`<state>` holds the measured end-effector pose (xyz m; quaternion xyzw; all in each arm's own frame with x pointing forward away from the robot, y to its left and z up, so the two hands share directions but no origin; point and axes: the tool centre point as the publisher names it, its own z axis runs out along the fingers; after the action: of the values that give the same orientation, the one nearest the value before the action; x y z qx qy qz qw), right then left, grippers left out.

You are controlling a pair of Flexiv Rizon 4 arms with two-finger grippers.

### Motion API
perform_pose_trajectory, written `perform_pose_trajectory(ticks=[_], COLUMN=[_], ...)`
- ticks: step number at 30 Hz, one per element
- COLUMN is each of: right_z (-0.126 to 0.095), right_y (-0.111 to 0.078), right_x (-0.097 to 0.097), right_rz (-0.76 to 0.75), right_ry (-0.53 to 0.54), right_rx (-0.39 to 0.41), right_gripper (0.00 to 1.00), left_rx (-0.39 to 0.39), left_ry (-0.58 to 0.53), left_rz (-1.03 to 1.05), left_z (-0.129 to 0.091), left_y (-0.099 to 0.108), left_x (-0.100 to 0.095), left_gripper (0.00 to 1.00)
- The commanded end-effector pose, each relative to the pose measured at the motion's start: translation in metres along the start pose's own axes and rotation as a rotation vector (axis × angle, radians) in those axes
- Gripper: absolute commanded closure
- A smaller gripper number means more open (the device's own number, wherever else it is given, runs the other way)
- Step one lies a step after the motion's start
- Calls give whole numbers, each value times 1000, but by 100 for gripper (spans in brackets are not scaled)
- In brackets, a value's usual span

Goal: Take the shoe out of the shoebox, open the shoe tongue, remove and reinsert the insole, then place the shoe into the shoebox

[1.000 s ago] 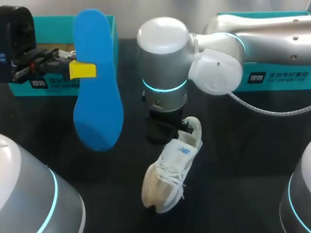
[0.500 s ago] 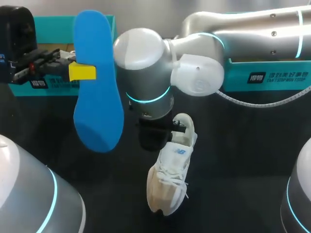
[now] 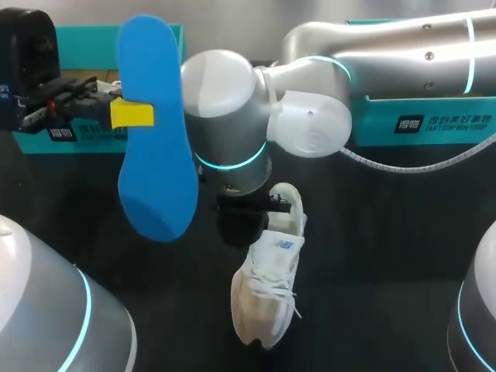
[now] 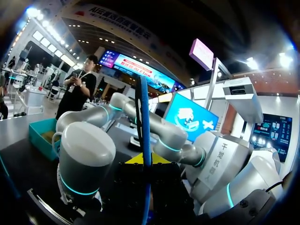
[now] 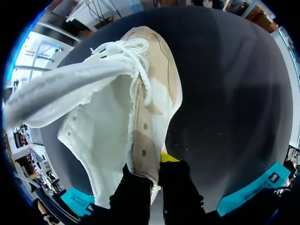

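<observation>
The left gripper comes in level from the left, and its yellow-tipped fingers are clamped on the blue insole. The insole stands upright and edge-on between them, above the table, and the teal shoebox is just behind the gripper. The right arm reaches from the right past the middle with its wrist turned downward, and the right gripper is closed on the side wall of the white sneaker near the heel. The sneaker stretches ahead of these fingers with its toe farthest from them, over the black table; I cannot tell if the toe touches it.
</observation>
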<state>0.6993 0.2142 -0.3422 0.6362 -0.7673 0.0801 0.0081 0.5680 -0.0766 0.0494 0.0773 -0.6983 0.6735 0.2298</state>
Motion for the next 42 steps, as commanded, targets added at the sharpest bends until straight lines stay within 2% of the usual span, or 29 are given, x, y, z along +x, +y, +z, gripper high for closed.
perform_pose_trajectory(ticks=[1,9,16,22,34,42], right_z=[3,10,13,19,35,38], right_y=[8,11,6,10,15,16], right_x=[-10,-14,-20,-25,-31,-31], right_rz=[-17,-27,-100,-178,-197,-201], right_ry=[24,17,52,91,88,89], right_rx=[14,13,29,15,-18,-25], right_gripper=[100,100,100,100,100,100], left_rx=[10,33,32,32,27,24], left_ry=[-24,-62,-58,-60,-59,-62], left_rz=[3,-8,-14,-23,-32,-35], left_z=[-6,-22,-21,-22,-21,-21], left_y=[-1,2,3,5,7,8], left_x=[5,9,9,8,7,5], left_gripper=[100,100,100,100,100,100])
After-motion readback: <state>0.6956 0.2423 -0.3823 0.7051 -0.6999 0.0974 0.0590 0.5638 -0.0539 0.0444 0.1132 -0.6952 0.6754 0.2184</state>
